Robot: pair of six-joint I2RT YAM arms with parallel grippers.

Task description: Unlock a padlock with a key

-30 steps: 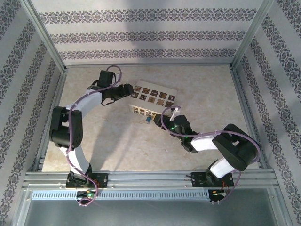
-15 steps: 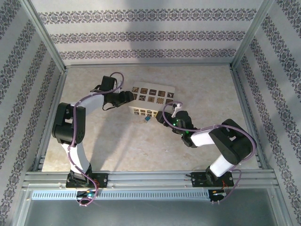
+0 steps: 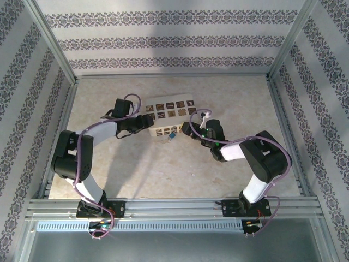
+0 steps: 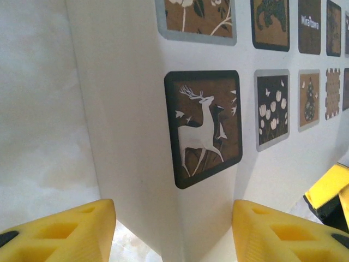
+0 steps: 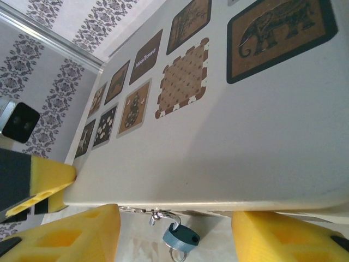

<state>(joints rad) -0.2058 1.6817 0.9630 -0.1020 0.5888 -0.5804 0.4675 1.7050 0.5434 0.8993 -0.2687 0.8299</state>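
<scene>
At mid-table you have one box (image 3: pixel 174 106), one padlock (image 3: pixel 172 136); left gripper (image 3: pixel 152 121) and right gripper (image 3: pixel 185 130), both gaping, have drawn nearer.

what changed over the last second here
The left gripper swung nearer, up to the box's left corner. The right gripper edged forward to the box's right end. The box seems to have turned slightly. Nothing was gripped. The padlock stayed by the box's near edge.

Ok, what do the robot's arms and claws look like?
The left arm and right arm have black joints, white link covers and purple cables; green lights glow on the right one. The left claw and right claw have chunky yellow fingers with cut-out slots.
</scene>
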